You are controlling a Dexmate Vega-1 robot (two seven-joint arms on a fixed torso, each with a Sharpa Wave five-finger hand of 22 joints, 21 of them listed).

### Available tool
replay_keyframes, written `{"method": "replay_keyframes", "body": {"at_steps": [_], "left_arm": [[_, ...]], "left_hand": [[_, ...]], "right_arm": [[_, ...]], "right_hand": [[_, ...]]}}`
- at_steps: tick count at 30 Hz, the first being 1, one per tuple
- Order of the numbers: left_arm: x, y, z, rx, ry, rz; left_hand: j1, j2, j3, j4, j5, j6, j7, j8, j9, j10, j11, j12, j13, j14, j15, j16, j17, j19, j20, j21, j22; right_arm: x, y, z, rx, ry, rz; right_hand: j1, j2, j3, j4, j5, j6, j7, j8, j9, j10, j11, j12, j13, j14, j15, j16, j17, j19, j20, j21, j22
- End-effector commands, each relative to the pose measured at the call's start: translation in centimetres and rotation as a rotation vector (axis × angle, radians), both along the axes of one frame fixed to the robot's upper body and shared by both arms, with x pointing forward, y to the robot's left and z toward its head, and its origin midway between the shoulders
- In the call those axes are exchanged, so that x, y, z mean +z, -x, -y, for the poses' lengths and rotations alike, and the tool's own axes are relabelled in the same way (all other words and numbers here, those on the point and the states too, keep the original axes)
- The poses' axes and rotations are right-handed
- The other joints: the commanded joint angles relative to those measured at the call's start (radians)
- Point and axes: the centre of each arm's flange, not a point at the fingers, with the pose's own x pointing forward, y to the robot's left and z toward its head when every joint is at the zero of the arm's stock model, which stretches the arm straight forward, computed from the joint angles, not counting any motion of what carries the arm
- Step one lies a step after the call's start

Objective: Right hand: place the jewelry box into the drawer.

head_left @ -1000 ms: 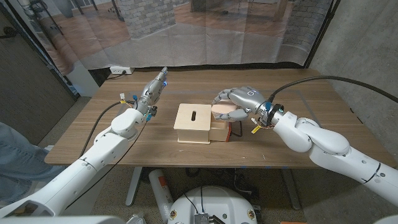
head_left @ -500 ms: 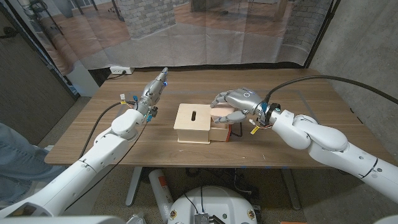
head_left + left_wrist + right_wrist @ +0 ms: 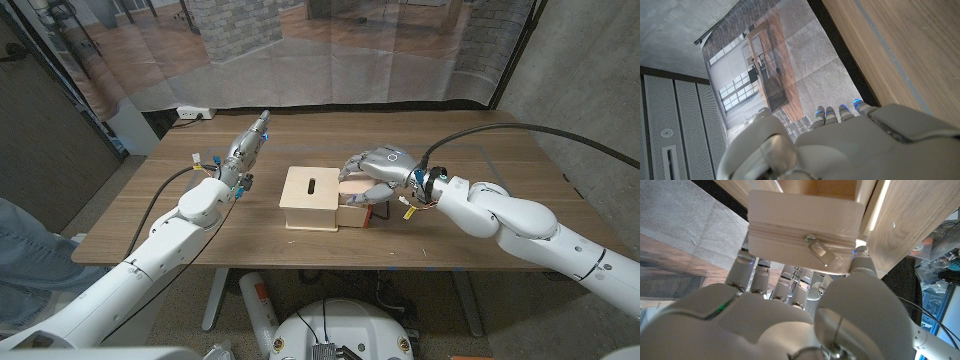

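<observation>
Fingers of my right hand [image 3: 375,172] are gripping the jewelry box [image 3: 805,239], a pale zipped case, with fingers on one side of it and the thumb on the other. I am holding it right over the open drawer [image 3: 352,214], which is sticking out of the little wooden box [image 3: 312,198] just past my fingertips. My left hand [image 3: 248,146] is holding nothing, well away from the box, its fingers [image 3: 832,113] pointing straight out over the worktop [image 3: 480,150] together.

Drawer mouth [image 3: 358,210]: occupied by the jewelry box [image 3: 355,185], held by the right hand [image 3: 375,170].
Left of drawer: blocked by the wooden box [image 3: 312,198].
Table [image 3: 486,160] right of the hand: bare wood is left.
</observation>
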Motion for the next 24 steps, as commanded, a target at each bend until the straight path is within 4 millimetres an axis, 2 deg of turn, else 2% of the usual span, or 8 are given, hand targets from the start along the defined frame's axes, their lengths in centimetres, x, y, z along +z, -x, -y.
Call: {"method": "replay_keyframes", "body": {"at_steps": [1, 17, 21, 23, 24], "left_arm": [[-0.27, 0.33, -0.21, 0.01, 0.0, -0.004], [-0.37, 0.62, 0.13, 0.013, -0.007, -0.009], [-0.33, 0.68, 0.12, 0.014, -0.007, -0.007], [-0.33, 0.69, 0.13, 0.013, -0.008, -0.006], [-0.33, 0.69, 0.15, 0.013, -0.008, -0.006]], "left_hand": [[0.014, 0.0, -0.004, -0.001, -0.003, 0.002, 0.001, 0.0, 0.002, -0.001, 0.002, 0.001, 0.004, -0.042, 0.001, 0.0, 0.004, -0.117, 0.004, 0.003, 0.005], [0.016, 0.001, -0.006, -0.001, -0.004, 0.004, 0.0, 0.001, 0.001, 0.0, 0.002, 0.002, 0.004, -0.042, 0.0, 0.0, 0.004, -0.118, 0.004, 0.003, 0.005], [0.017, 0.001, -0.006, -0.001, -0.004, 0.006, 0.0, 0.001, 0.001, 0.002, 0.003, 0.002, 0.004, -0.041, 0.001, 0.0, 0.004, -0.118, 0.004, 0.003, 0.005], [0.017, 0.001, -0.007, -0.001, -0.004, 0.006, 0.0, 0.001, 0.001, 0.001, 0.003, 0.002, 0.004, -0.042, 0.001, 0.0, 0.004, -0.118, 0.004, 0.003, 0.005], [0.017, 0.001, -0.007, -0.001, -0.004, 0.006, -0.001, 0.001, 0.001, 0.001, 0.003, 0.002, 0.004, -0.041, 0.001, 0.0, 0.004, -0.117, 0.004, 0.003, 0.005]], "right_arm": [[-0.43, -0.5, 0.18, -0.021, 0.049, 0.008], [-0.57, -1.21, 0.01, -0.04, 0.076, -0.001], [-0.6, -1.2, 0.04, -0.046, 0.07, -0.004], [-0.59, -1.06, 0.08, -0.045, 0.071, 0.005], [-0.56, -0.97, 0.08, -0.044, 0.072, 0.009]], "right_hand": [[0.196, 0.191, 0.004, 0.004, -0.005, 0.012, 0.0, 0.004, 0.005, 0.007, -0.005, 0.007, 0.003, 0.161, -0.315, -0.005, 0.005, 0.196, -0.237, 0.001, 0.006], [0.192, 0.19, 0.002, 0.007, -0.006, 0.014, -0.002, 0.001, 0.007, 0.003, -0.009, 0.005, 0.005, 0.151, -0.31, -0.014, 0.011, 0.19, -0.237, -0.001, 0.006], [0.163, 0.172, -0.014, 0.017, -0.008, -0.041, -0.013, -0.036, -0.004, -0.026, -0.006, -0.01, 0.006, 0.092, -0.285, -0.053, 0.001, 0.154, -0.212, -0.015, 0.005], [0.136, 0.159, -0.028, 0.028, -0.008, -0.07, -0.013, -0.054, -0.009, -0.04, -0.004, -0.02, 0.003, 0.07, -0.269, -0.071, -0.01, 0.132, -0.188, -0.026, 0.004], [0.118, 0.148, -0.038, 0.034, -0.008, -0.091, -0.011, -0.068, -0.012, -0.064, 0.007, -0.035, -0.002, 0.034, -0.248, -0.092, -0.022, 0.12, -0.169, -0.033, 0.003]]}}
